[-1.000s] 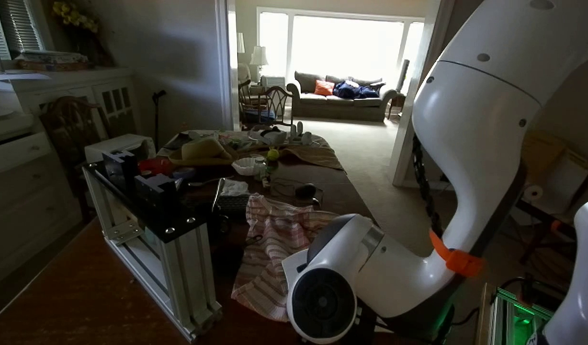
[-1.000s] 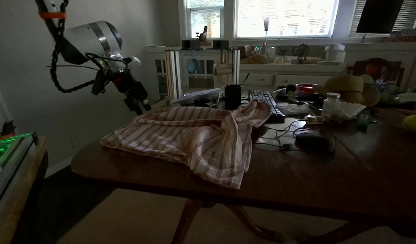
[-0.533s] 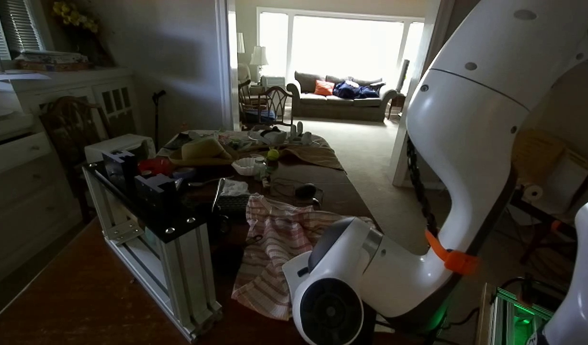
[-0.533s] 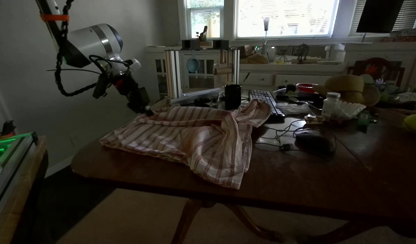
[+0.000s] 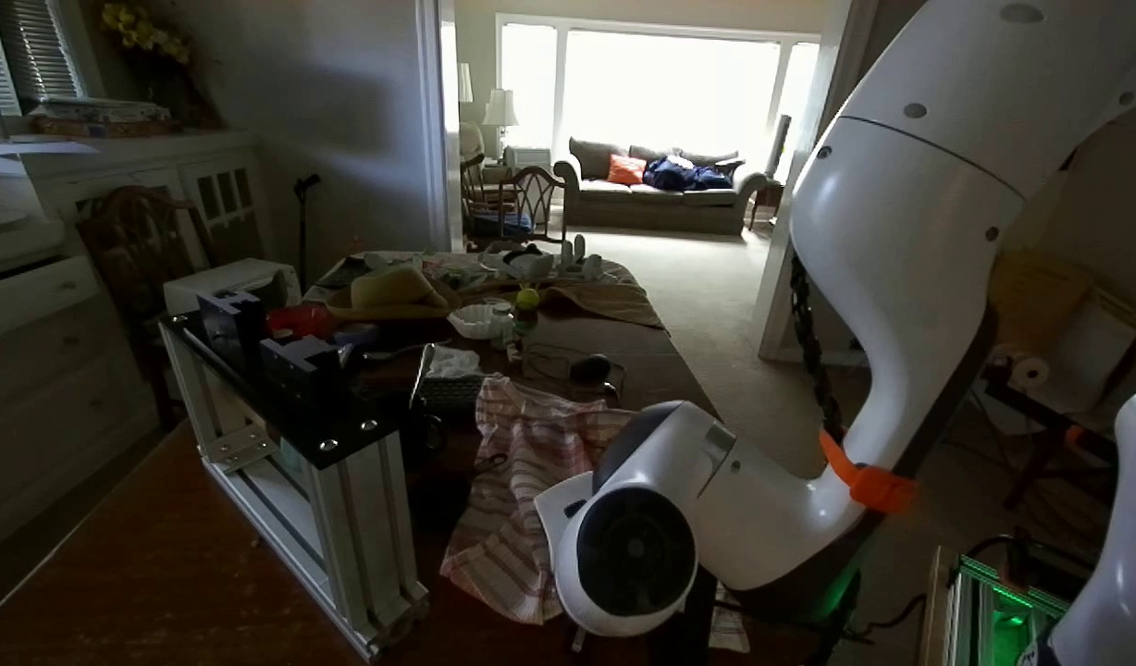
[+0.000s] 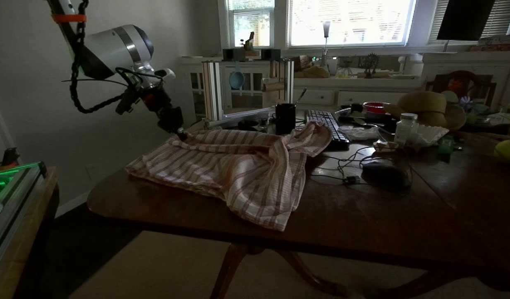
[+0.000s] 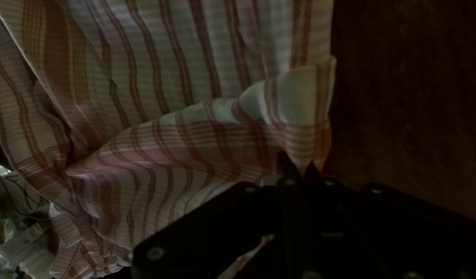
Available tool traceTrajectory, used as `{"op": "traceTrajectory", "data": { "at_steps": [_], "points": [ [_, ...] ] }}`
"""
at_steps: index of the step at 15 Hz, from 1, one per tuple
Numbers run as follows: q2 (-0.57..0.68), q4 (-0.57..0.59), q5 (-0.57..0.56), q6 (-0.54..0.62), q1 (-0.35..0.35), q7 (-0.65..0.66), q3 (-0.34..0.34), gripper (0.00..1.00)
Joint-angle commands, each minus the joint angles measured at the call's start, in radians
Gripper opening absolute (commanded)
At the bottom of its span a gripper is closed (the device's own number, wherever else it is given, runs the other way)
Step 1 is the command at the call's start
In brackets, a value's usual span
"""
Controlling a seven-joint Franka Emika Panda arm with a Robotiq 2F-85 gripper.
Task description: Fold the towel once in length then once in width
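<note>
The towel (image 6: pixel 221 166), pale with reddish-brown stripes, lies rumpled on the table in both exterior views, with folds and a bunched far end. In the wrist view the towel (image 7: pixel 176 77) fills the upper left, and a ridge of cloth runs from the left to my gripper (image 7: pixel 298 172). The dark fingers are shut on the towel's corner or edge, pinching cloth between their tips. In an exterior view the gripper (image 6: pixel 181 135) points down at the towel's back left edge. Elsewhere the arm hides the gripper and part of the towel (image 5: pixel 508 499).
A metal-rail frame (image 6: pixel 215 91) stands behind the towel. Close to its bunched end are a black cup (image 6: pixel 285 120), a keyboard (image 6: pixel 325 122) and a mouse (image 6: pixel 386 174) with loose cable. A jar (image 6: pixel 405 126) and a hat (image 6: pixel 423 104) stand farther along the table (image 6: pixel 363 220).
My gripper came down to the towel's back left edge, closed on it and rose slightly. The towel has shifted a little, its edge pulled up at the fingers.
</note>
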Motion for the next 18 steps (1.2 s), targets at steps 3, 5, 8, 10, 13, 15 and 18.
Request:
{"op": "traceTrajectory", "data": {
  "at_steps": [3,5,8,10,13,15,18],
  "points": [
    [-0.146,-0.062,0.337,0.176,-0.098,-0.391,0.014,0.01],
    [-0.19,-0.085,0.481,0.211,-0.175,-0.541,0.069,0.01],
    [-0.243,-0.113,0.72,0.263,-0.286,-0.767,0.152,0.01],
    [-0.26,-0.101,0.876,0.272,-0.344,-0.916,0.187,0.01],
    [-0.276,-0.047,1.107,0.226,-0.403,-1.134,0.206,0.01],
    [-0.326,-0.016,1.263,0.169,-0.309,-1.279,0.075,0.01],
    [-0.418,0.03,1.425,0.056,-0.297,-1.489,-0.035,0.01]
  ]
}}
